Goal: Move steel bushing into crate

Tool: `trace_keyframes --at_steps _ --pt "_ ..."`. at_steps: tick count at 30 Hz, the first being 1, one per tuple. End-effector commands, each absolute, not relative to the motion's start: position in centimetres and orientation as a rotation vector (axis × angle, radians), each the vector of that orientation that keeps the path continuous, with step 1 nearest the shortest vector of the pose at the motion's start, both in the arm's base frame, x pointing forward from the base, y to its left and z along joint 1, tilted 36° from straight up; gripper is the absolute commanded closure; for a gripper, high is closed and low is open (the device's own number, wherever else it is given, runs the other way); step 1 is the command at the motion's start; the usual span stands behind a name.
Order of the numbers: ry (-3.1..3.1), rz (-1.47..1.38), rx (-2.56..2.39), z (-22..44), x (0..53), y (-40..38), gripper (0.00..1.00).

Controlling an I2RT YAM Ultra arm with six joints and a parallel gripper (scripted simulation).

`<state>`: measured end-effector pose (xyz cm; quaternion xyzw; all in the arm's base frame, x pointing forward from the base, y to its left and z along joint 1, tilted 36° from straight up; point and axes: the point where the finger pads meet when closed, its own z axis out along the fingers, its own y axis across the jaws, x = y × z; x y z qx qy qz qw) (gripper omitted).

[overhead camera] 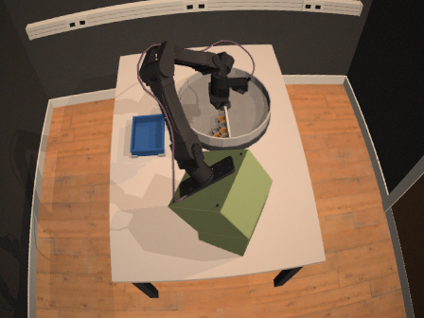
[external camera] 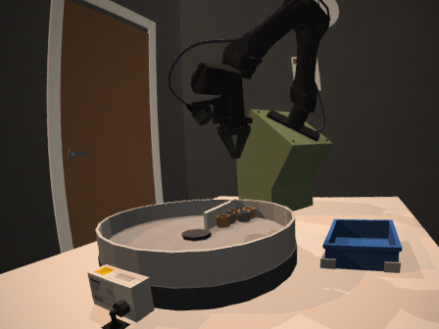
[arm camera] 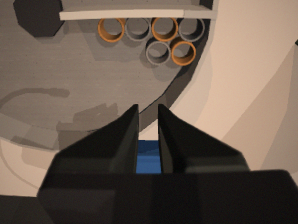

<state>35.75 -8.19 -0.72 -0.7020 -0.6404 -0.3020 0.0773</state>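
Several ring bushings, steel grey and orange mixed, cluster (overhead camera: pixel 220 125) (external camera: pixel 236 214) against a white divider bar (external camera: pixel 219 208) (arm camera: pixel 135 15) inside the round grey turntable (overhead camera: pixel 248 136) (external camera: pixel 196 264) (arm camera: pixel 75 75). In the wrist view the grey steel ones (arm camera: pixel 137 28) (arm camera: pixel 159 52) (arm camera: pixel 191 29) sit beside the orange ones (arm camera: pixel 111 29). My gripper (overhead camera: pixel 221 107) (external camera: pixel 236 154) (arm camera: pixel 148 112) hangs well above the turntable, near its rim, and is shut to a narrow gap with nothing between the fingers. The blue crate (overhead camera: pixel 148 117) (external camera: pixel 360 257) stands empty on the table beside the turntable; a strip of it (arm camera: pixel 148 157) shows between the fingers.
The arm stands on a green pedestal (overhead camera: pixel 232 203) (external camera: pixel 279 166) next to the turntable. A black hub disc (external camera: pixel 196 234) (arm camera: pixel 37 17) marks the turntable's middle. A small white labelled box (external camera: pixel 120 289) sits at the table's edge in front of the turntable.
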Motion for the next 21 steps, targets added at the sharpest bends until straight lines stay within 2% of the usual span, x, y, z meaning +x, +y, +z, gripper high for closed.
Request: trace_keyframes --at_steps 1,13,21 --pt "-1.937 -0.936 -2.139 0.2 36.7 -9.6 0.85" --pt "-1.937 -0.936 -2.139 0.2 36.7 -9.6 0.85" --pt "-1.906 -0.880 -2.112 -6.3 37.3 -4.5 0.87"
